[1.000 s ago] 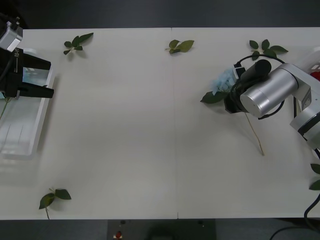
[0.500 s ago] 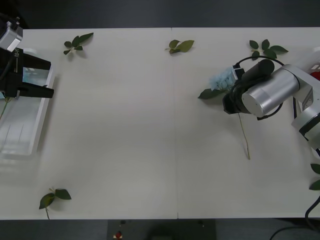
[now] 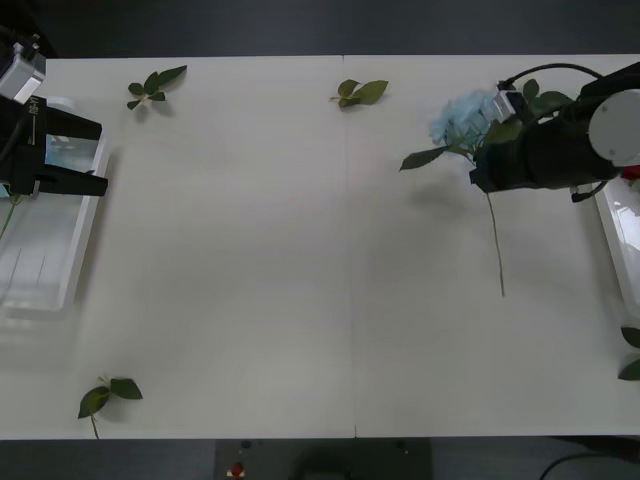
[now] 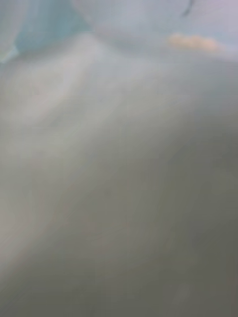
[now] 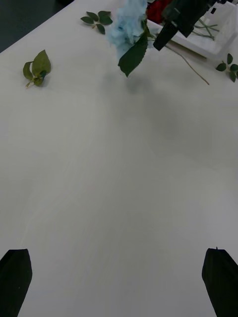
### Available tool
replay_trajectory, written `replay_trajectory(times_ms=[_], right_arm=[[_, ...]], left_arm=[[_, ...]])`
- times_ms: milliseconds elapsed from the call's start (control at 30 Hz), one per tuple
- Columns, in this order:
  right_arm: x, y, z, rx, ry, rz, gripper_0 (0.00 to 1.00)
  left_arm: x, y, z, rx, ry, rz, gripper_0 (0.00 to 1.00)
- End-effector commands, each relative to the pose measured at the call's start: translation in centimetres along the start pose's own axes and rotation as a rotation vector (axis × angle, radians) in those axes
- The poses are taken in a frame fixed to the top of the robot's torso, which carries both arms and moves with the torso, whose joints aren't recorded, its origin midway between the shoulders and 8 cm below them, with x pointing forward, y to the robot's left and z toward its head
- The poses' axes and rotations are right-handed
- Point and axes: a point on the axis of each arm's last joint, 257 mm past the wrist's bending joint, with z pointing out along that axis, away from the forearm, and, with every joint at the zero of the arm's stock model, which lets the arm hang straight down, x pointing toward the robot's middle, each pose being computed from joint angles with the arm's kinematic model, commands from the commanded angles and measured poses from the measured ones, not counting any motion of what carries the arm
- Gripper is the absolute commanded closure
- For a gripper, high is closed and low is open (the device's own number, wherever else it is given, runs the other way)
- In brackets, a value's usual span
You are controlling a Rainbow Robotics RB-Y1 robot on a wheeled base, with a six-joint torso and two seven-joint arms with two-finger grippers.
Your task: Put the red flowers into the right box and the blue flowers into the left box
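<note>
1. Loose green leaf sprig (image 3: 108, 392) is lying at the near-left corner of the white table (image 3: 260, 260); more leaves (image 3: 632, 352) are poking in at the near-right edge.
2. Left gripper (image 3: 92, 157) is hanging over the table's left edge, black fingers (image 5: 14, 280) spread wide apart, holding nothing. The left wrist view is looking out across bare tabletop between them.
3. Left box, a shallow translucent white plastic tray with raised rim (image 3: 72, 262), is sitting just beside and partly under that gripper. A bit of pale blue is showing in its far end, behind the fingers.
4. Right gripper (image 3: 486, 160) is reaching in from the right on a black and silver arm, clamped on the thin stem of a pale-blue fluffy hydrangea-like flower (image 3: 466, 116).
5. That blue flower is lifted clear of the table: head tilted toward the far side, one big green leaf (image 3: 424, 158) sticking out left, long stem (image 3: 496, 245) trailing back toward the near side.
6. Right wrist view is just a pale blur, nothing readable.
7. Right box, a matching translucent white tray (image 3: 620, 232), is sitting at the table's right edge, just behind the arm. In the left wrist view red roses (image 5: 157, 9) are lying in it (image 5: 218, 34).
8. Three more leaf sprigs are lying along the far edge: left (image 3: 155, 84), centre (image 3: 361, 92), right (image 3: 540, 96).
</note>
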Motion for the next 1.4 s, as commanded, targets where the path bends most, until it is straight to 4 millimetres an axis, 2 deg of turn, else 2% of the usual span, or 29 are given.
replay_trajectory(times_ms=[33,233,267,300,467,767,1033,1133,1400], right_arm=[[-3.4,3.2,-2.5,-0.171,-0.080,-0.041,1.00],[-5.2,8.0,-4.6,-0.411,-0.190,-0.120,1.00],[-5.6,8.9,-5.1,-0.449,-0.214,-0.128,1.00],[-6.0,9.6,-5.4,-0.481,-0.234,-0.135,1.00],[-7.3,13.1,-6.7,-0.607,-0.321,-0.168,1.00],[-9.9,21.1,-9.1,-0.856,-0.518,-0.217,1.00],[-11.5,25.2,-10.9,-1.021,-0.627,-0.160,1.00],[-11.7,26.4,-11.1,-1.060,-0.646,-0.142,1.00],[-12.0,29.9,-11.5,-1.161,-0.690,-0.100,1.00]], left_arm=[[-0.2,0.6,-1.5,-0.032,0.015,0.052,0.00],[-0.2,0.6,-1.5,-0.032,0.015,0.052,0.00],[1.1,0.0,-0.6,-0.013,0.010,0.015,0.00],[1.2,-0.2,-0.2,-0.007,0.003,0.007,0.00],[0.6,-0.1,-0.3,-0.009,-0.021,0.000,0.00],[-0.3,-0.9,0.2,0.022,-0.062,-0.015,0.00],[-1.1,-2.4,1.4,0.079,-0.108,-0.046,0.00],[-1.4,-3.0,2.0,0.105,-0.127,-0.111,0.00],[-3.4,-5.1,5.1,0.193,-0.214,-0.269,0.00]])
